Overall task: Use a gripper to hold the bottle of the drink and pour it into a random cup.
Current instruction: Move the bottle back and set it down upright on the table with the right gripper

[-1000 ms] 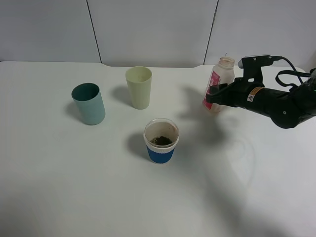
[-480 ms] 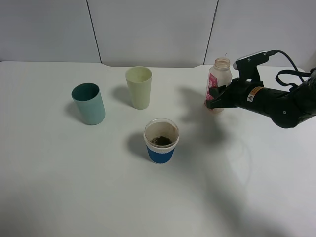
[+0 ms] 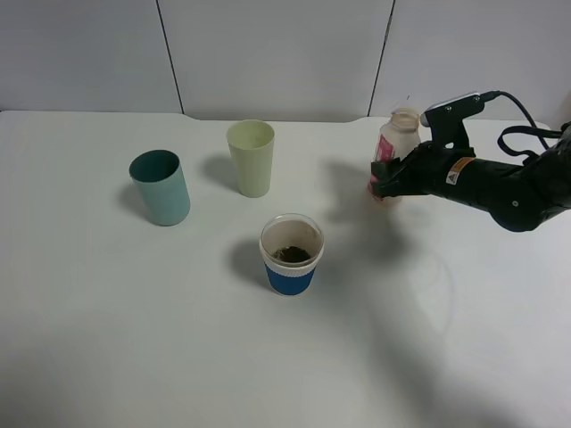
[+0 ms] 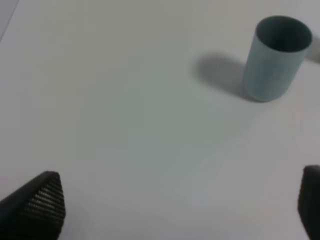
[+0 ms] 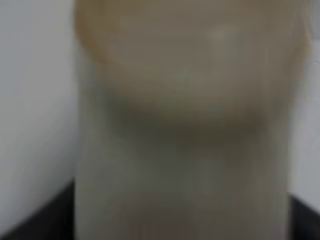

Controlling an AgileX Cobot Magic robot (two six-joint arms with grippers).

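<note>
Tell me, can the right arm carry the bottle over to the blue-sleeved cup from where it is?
Probably yes. The right gripper holds the bottle, and only bare table lies between it and the blue-sleeved cup.

A lab-like test bench: bare white table [image 3: 134,357] backed by plain grey wall panels [image 3: 268,53].

Right wrist view: bottle [image 5: 182,125] fills frame, badly blurred, top and base cut off; label unreadable. Right gripper [image 3: 385,181] fingers hide bottle's [image 3: 393,147] lower body in high view; base unseen. Left gripper [image 4: 175,210]: only two fingertips [image 4: 37,202] show, rest cut off. Contents of white-and-blue cup [image 3: 291,255] too small to identify.
</note>
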